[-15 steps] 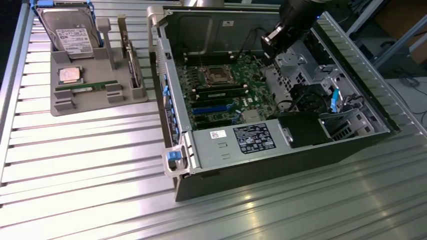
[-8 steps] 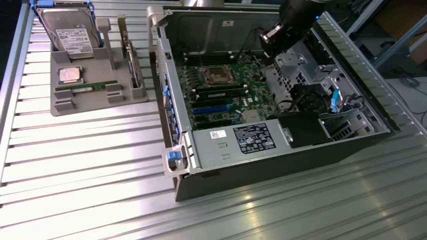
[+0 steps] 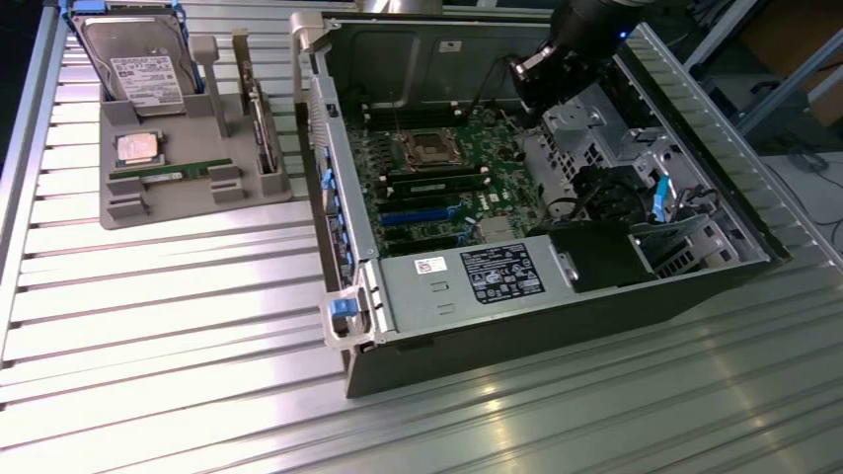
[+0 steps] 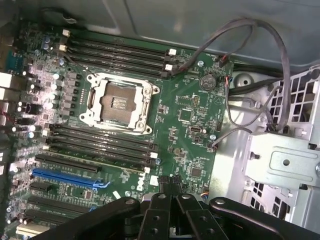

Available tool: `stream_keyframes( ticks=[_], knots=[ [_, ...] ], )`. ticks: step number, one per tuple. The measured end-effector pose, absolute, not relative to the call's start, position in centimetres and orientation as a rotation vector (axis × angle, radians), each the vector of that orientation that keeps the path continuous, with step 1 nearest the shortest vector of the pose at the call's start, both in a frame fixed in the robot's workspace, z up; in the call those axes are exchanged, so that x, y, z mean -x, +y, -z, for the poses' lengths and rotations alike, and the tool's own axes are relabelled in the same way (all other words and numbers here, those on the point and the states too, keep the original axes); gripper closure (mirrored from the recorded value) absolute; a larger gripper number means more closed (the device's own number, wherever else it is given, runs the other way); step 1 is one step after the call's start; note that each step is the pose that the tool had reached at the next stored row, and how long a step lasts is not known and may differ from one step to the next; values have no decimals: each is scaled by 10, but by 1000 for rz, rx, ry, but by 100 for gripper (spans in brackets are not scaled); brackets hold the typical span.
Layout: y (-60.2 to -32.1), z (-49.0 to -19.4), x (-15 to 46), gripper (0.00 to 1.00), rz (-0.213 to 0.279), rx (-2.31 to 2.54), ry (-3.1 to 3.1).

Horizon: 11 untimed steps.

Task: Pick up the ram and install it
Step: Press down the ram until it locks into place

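One ram (image 3: 172, 174), a thin green stick, lies in the grey tray (image 3: 158, 212) at the exterior view's left, well away from the arm. Another green stick (image 3: 432, 185) stands in a memory slot (image 4: 95, 159) of the motherboard (image 4: 190, 125) inside the open computer case (image 3: 527, 326). My gripper (image 3: 538, 89) hangs over the far end of the case, above the board. In the wrist view the gripper (image 4: 170, 192) is shut, its black fingers together with nothing between them.
The tray also holds a hard drive (image 3: 132, 59), a square silver CPU chip (image 3: 137, 146) and an upright expansion card (image 3: 264, 128). The CPU socket (image 4: 120, 102) stands bare. Grey cables (image 4: 250, 75) loop beside a metal drive cage (image 4: 285, 160). A power supply (image 3: 488, 272) fills the case's near end.
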State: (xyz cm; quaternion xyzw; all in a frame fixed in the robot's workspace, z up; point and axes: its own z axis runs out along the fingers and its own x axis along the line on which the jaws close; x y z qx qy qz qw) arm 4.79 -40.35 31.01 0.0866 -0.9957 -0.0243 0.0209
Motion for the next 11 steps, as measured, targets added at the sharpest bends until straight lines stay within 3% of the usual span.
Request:
stream_keyframes(
  ticks=[11],
  knots=[
    [-403,-310,-48,90,80,-40,-3102]
  ],
)
